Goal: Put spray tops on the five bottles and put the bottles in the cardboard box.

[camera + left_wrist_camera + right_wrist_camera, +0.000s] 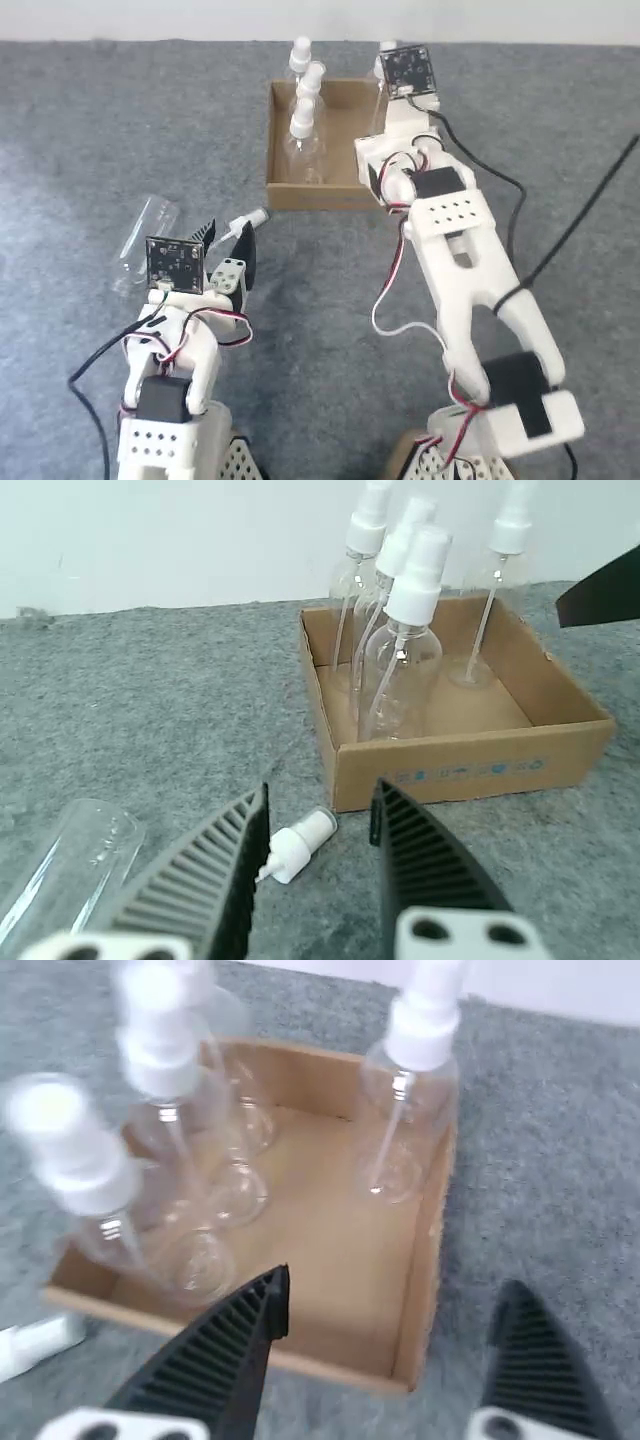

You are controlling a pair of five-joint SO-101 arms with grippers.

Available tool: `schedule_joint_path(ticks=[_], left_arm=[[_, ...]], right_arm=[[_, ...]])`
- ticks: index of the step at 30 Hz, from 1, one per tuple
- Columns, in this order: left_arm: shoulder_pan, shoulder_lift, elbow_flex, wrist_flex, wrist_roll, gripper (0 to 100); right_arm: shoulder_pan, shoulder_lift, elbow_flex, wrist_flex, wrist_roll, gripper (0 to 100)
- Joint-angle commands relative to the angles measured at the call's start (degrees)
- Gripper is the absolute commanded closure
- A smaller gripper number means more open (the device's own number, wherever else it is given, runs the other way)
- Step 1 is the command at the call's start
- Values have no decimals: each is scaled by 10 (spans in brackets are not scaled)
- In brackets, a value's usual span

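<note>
1. Four bottles (400,670) stand upright inside the cardboard box (320,195) at the far middle of the table (100,120). Each one already has a white spray top on it. I judge this part of the task as done.
2. The fifth bottle (145,240) lies on its side on the near left of the table, beside the left arm. It has no top on it, and it is well apart from the box.
3. The last spray top (295,845) lies on the table just near and left of the box, not touching the bottle.
4. The left gripper (315,880) has its jaws open and holds nothing. The loose top lies just ahead of the gap between them.
5. The right gripper (395,1295) is opened wide and is empty. It is over the near right side of the box.
6. What is left, as I judge: pick up the top, fit it on the fifth bottle, then place this bottle in the box.
</note>
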State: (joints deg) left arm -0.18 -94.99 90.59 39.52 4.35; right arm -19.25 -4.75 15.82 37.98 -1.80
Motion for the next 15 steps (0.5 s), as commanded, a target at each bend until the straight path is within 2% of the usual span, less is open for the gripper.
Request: schedule_joint_path(ticks=[1, 8, 15], left_arm=[[-4, -7, -5, -1, -6, 841], [-5, -7, -6, -1, -6, 841], [-5, -7, -6, -1, -6, 841]], right_arm=[[-27, -66, -7, 51, -8, 799], [-87, -99, -7, 132, -19, 886], [-116, -102, -6, 200, -78, 894]])
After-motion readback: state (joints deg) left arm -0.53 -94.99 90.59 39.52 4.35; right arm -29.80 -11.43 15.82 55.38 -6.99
